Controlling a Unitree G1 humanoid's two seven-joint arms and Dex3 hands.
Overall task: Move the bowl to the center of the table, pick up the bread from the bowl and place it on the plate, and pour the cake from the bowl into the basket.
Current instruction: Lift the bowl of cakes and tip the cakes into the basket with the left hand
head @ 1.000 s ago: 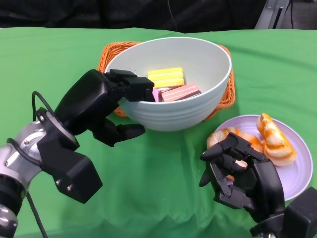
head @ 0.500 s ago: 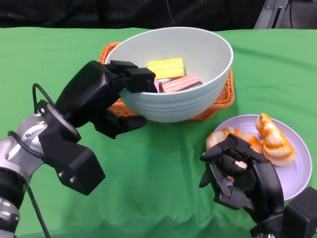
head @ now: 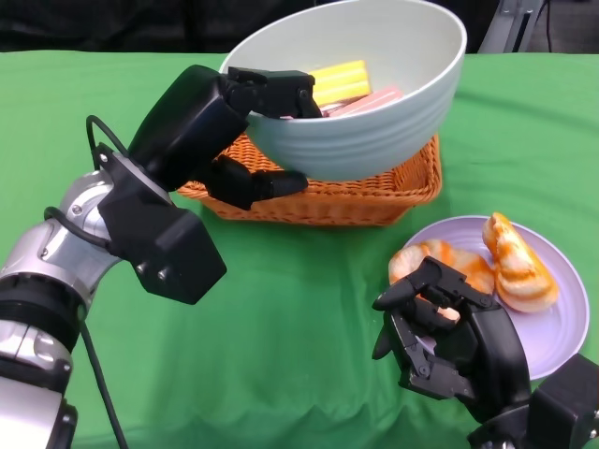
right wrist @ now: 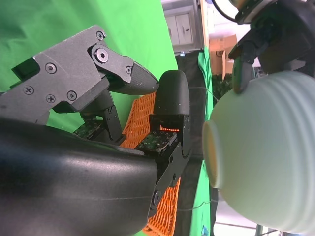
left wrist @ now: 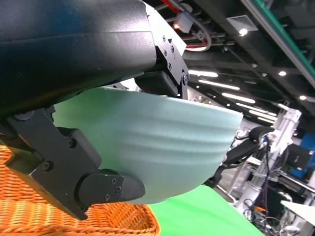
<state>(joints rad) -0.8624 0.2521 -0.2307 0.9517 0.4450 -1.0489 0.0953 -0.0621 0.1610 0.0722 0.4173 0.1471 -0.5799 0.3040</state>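
Note:
My left hand (head: 220,117) grips the near-left rim of the pale green bowl (head: 374,122) and holds it in the air above the orange wicker basket (head: 356,196). Yellow and pink cake pieces (head: 351,86) lie inside the bowl. The bowl's ribbed outside (left wrist: 162,147) fills the left wrist view, above the basket's edge (left wrist: 98,223). Glazed bread (head: 515,267) lies on the lilac plate (head: 571,327) at the right. My right hand (head: 445,341) rests low beside the plate with curled fingers and holds nothing. The right wrist view shows the bowl (right wrist: 266,152) and the basket (right wrist: 170,196) past that hand.
A green cloth (head: 281,327) covers the table. A dark backdrop runs behind the far edge. A black cable (head: 94,365) hangs along my left forearm.
My left hand has lifted the bowl up and back over the basket. The basket's front wall, once hidden behind the bowl, shows in full. The right hand has stayed put.

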